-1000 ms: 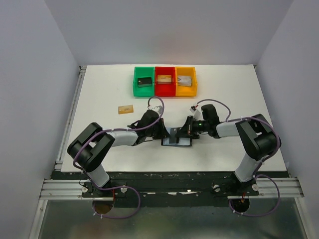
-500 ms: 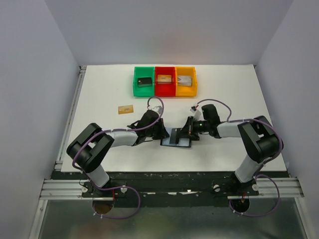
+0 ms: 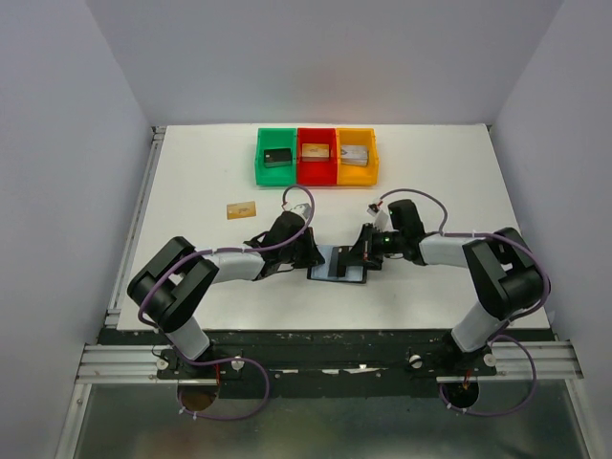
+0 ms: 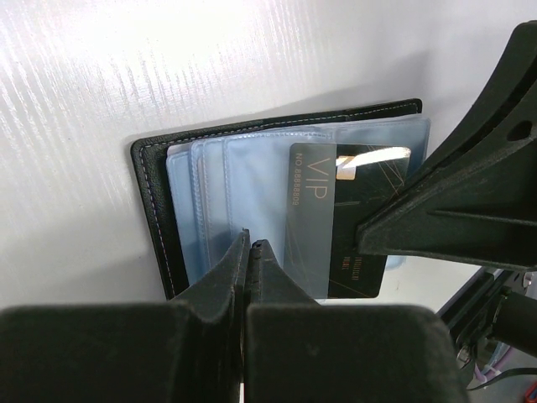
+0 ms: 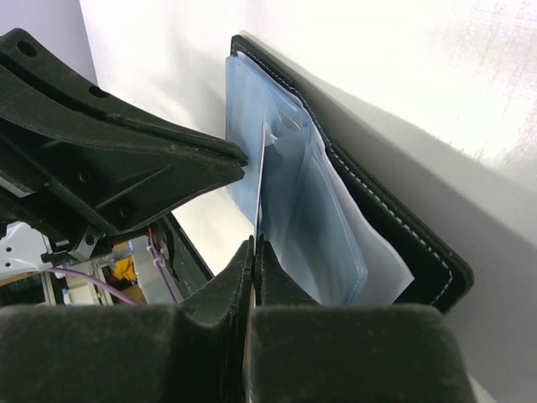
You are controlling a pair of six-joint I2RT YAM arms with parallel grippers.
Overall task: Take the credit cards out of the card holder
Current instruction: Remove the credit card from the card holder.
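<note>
Currently: black card (image 4: 348, 197), part out of card holder (image 4: 147, 193), pinched edge-on by right gripper (image 5: 254, 243); left gripper (image 4: 249, 243) pressed shut, pinning opposite side.

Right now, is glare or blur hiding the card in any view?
Left wrist: glare whitens the table and streaks the card near its top, VIP print legible. Right wrist: table glare upper right, holder stitching clear, card only edge-on. Top: even light, holder too small for detail.
</note>
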